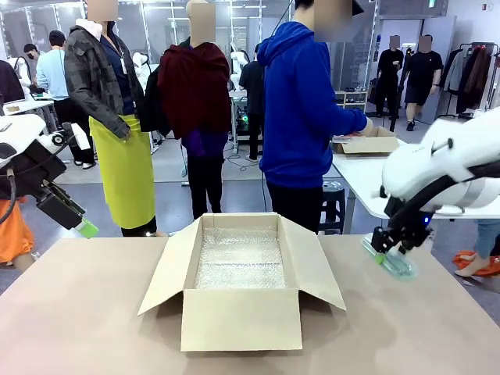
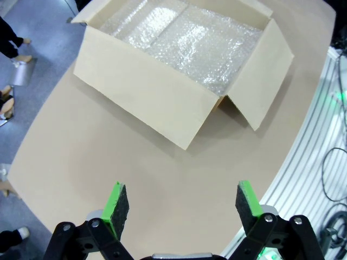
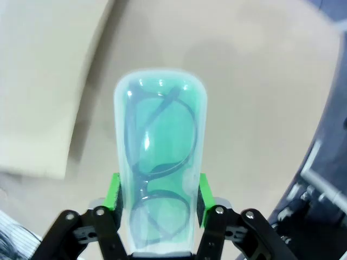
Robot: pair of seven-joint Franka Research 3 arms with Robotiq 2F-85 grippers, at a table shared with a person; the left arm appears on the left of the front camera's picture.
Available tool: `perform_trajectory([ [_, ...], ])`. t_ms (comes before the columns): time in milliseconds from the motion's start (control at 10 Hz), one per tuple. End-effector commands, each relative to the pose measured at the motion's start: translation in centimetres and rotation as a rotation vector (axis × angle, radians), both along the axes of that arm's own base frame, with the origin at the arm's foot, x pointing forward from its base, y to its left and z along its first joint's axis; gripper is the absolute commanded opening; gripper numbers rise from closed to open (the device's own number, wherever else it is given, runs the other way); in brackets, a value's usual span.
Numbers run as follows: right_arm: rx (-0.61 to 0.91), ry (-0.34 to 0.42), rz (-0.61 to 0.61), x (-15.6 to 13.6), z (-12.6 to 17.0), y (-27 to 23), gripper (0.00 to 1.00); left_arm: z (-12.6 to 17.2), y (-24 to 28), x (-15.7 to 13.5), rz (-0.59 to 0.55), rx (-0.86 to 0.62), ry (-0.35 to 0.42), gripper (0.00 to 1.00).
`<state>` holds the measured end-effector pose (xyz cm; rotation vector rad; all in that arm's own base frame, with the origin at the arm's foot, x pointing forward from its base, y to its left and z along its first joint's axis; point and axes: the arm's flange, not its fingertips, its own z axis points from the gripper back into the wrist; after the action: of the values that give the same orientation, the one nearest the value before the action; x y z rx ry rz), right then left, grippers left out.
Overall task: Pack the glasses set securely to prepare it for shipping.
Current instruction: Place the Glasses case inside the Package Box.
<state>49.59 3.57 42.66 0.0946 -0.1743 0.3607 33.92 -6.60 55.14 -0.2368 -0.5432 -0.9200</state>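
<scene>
On the table (image 1: 78, 312) the open box (image 1: 241, 320) sits mid-frame; the mint green case (image 1: 394, 264) hangs at right, apart from it, long axis running out between the right fingers (image 3: 113, 190) clamping its sides; left fingers (image 2: 116, 202) spread, empty

You've got a matt brown cardboard box (image 1: 241, 316) lined with shiny, crinkly clear bubble wrap (image 1: 238, 258), on a smooth matt beige desk (image 1: 78, 312). The mint green case (image 3: 160, 162) is glossy, see-through plastic. The left fingers (image 2: 122, 212) look matt black plastic, with dull, rubbery green pads (image 2: 113, 205).
</scene>
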Motion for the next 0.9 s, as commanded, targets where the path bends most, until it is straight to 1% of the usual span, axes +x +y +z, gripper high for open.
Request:
perform_trajectory([
  [0,-0.070,-0.024,0.303,-1.2,4.4,2.1,0.31,0.3,0.0,-0.1,0.001,-0.021,-0.003,1.00],
  [100,-0.072,0.002,0.499,-1.1,6.2,4.0,0.31,0.3,0.0,-0.1,0.001,-0.021,-0.003,1.00],
  [200,-0.094,-0.003,0.668,-0.6,7.7,6.2,0.31,0.3,0.0,-0.1,0.001,-0.021,-0.003,1.00],
  [300,-0.127,-0.013,0.813,0.1,9.4,9.7,0.31,0.3,0.0,-0.1,0.001,-0.021,-0.003,1.00],
  [400,-0.155,-0.040,0.916,1.0,10.9,13.7,0.31,0.3,0.0,-0.1,0.001,-0.021,-0.003,1.00],
  [500,-0.205,-0.058,0.988,2.3,11.4,18.3,0.31,0.3,0.0,-0.1,0.001,-0.021,-0.003,1.00],
  [600,-0.229,-0.062,1.047,3.5,10.9,23.0,0.31,0.3,0.0,-0.1,0.001,-0.021,-0.003,1.00],
  [700,-0.216,-0.097,1.080,4.7,9.7,27.8,0.31,0.3,0.0,-0.1,0.001,-0.021,-0.003,1.00],
  [800,-0.198,-0.131,1.088,5.5,8.5,30.8,0.31,0.3,0.0,-0.1,0.001,-0.021,-0.003,1.00],
])
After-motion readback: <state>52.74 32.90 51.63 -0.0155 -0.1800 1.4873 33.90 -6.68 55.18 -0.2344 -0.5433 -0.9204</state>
